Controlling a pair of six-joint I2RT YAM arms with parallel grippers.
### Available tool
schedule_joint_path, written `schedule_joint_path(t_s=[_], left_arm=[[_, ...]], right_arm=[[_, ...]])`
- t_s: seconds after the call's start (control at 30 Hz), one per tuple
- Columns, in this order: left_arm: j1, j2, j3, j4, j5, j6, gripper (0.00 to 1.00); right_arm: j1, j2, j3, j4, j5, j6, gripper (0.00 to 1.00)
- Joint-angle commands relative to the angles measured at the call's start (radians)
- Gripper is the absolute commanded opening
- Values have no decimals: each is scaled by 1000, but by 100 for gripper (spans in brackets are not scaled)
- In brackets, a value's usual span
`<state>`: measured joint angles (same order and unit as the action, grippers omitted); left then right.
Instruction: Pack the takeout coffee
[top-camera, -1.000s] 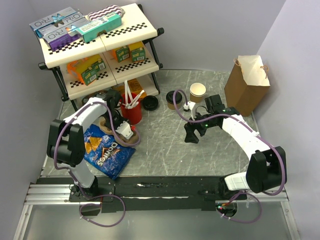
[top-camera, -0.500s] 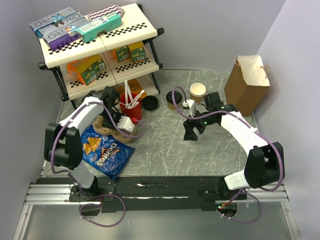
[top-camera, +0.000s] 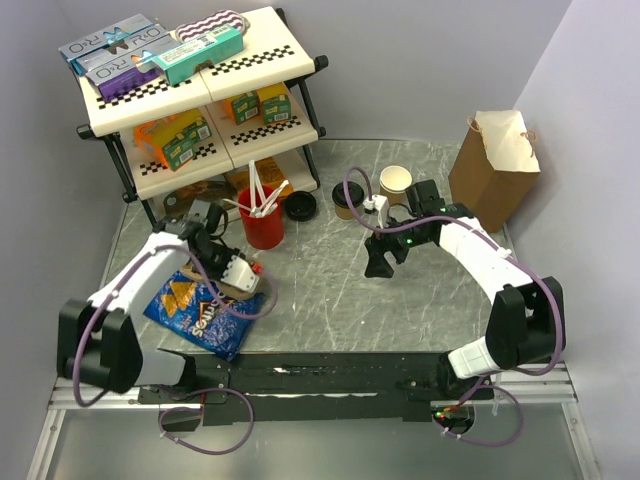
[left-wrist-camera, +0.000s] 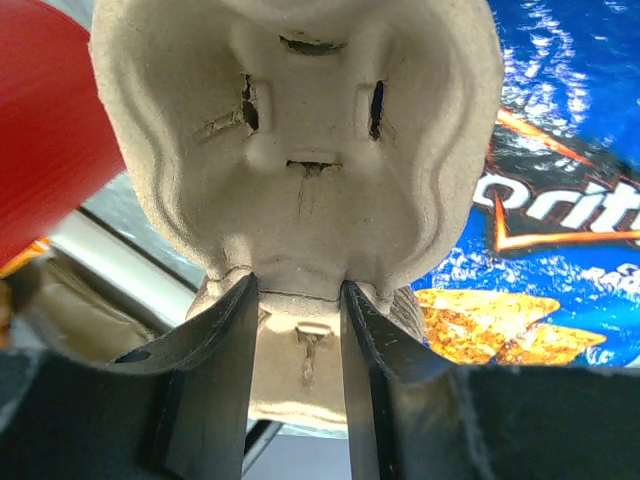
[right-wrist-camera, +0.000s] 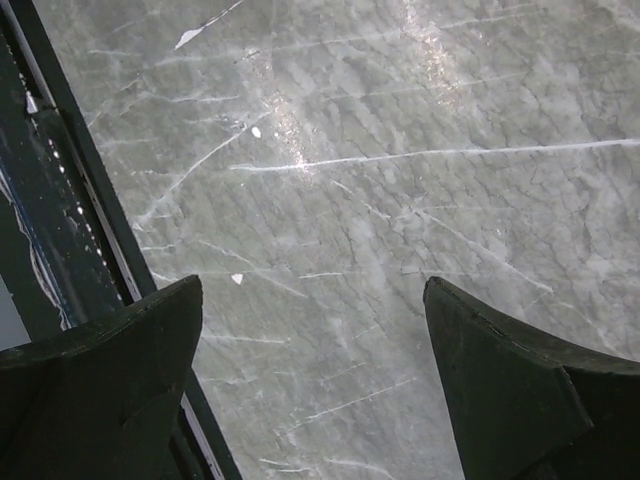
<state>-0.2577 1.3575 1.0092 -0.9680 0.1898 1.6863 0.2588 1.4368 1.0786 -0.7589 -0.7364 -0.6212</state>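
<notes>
Left wrist shows my left claw (left-wrist-camera: 297, 290) pinching the cup tray (left-wrist-camera: 300, 150), right claw (right-wrist-camera: 310, 300) spread; next, likely, setting it beside the coffee (top-camera: 347, 198).

Matt pulp tray (left-wrist-camera: 300, 150), v. glossy bag (left-wrist-camera: 570, 120)

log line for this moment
left end effector: shut on beige pulp cup carrier | right end effector: open | black-lidded tan paper cup: on grey table
</notes>
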Motion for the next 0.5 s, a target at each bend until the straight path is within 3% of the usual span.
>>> schedule_joint_path(t_s=[0.0, 0.03, 0.07, 0.1, 0.13, 0.23, 0.37, 0.47], left_arm=[[6, -52, 66, 45, 129, 66, 1], [9, -13, 177, -112, 148, 70, 1], [-8, 64, 216, -167, 113, 76, 1], [-23, 84, 242, -170, 103, 19, 1], [-28, 100, 297, -143, 144, -160, 1], [-32, 146, 380, -221, 152, -228, 1], [-31, 89, 307, -147, 116, -278, 1], [-31, 8, 203, -136, 99, -212, 1]], right_arm=[[-1, 11, 64, -16, -35, -8, 97], [-3, 10, 61, -13, -34, -6, 97], [-3, 8, 60, -10, -34, -6, 97], [-3, 8, 57, -8, -34, -5, 97], [-4, 5, 49, -5, -38, 0, 97], [-1, -4, 37, 4, -43, 8, 97], [-1, -18, 27, 24, -34, 29, 97], [-3, -33, 24, 84, -23, 121, 97]])
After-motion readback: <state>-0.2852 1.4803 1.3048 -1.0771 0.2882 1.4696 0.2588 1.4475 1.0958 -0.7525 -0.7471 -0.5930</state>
